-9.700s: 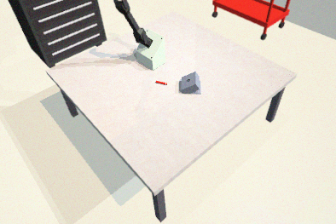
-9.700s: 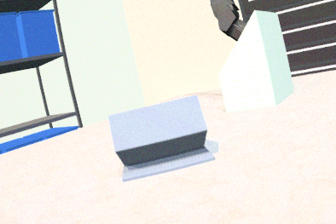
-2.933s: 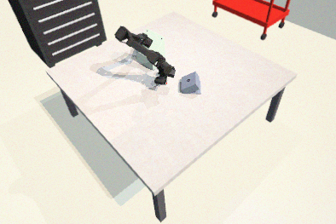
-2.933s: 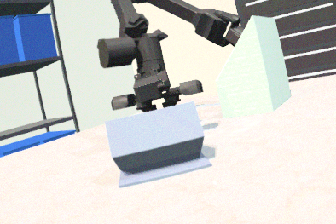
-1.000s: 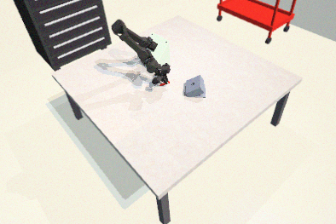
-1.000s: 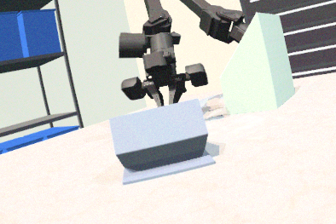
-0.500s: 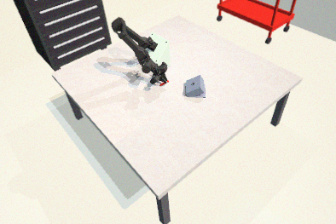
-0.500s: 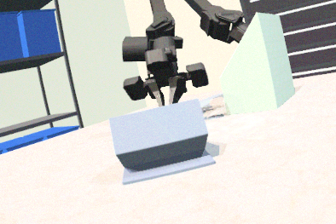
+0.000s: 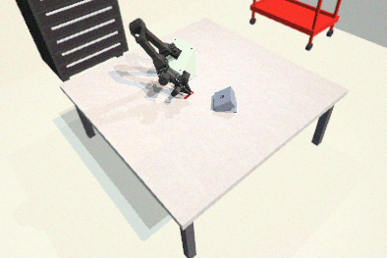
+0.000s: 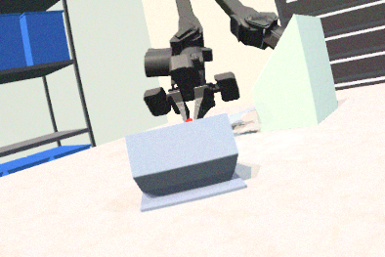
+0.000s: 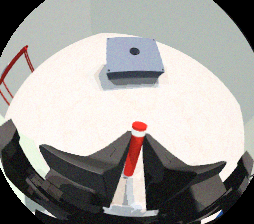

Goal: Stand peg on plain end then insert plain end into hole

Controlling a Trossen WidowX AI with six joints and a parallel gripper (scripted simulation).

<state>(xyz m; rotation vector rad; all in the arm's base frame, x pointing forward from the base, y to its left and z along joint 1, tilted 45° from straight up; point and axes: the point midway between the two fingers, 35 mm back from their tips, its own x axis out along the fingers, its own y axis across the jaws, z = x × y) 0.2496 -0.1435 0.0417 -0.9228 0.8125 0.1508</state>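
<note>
The red peg [image 9: 186, 97] [image 10: 189, 120] [image 11: 133, 157] is between the fingertips of my gripper [image 9: 190, 93] [image 10: 190, 118] [image 11: 137, 135], which is shut on it. The peg's white band [image 11: 138, 133] is near the end that points up and toward the panel in the wrist view. The plain end points back toward the arm, and the peg is tilted. Whether it touches the table is unclear. The grey-blue sloped panel [image 9: 226, 104] [image 10: 183, 149] [image 11: 121, 61] stands beyond the gripper. Its hole [image 9: 222, 96] [image 11: 134, 51] is visible and empty; the exterior camera sees the panel's back.
A pale green wedge-shaped block [image 9: 187, 62] [image 10: 290, 85] stands on the table [image 9: 221, 159] beside the arm. A dark drawer cabinet [image 9: 61, 7] is behind the table. A red cart [image 9: 295, 14] and a shelf with blue bins [image 10: 41, 38] stand away from it.
</note>
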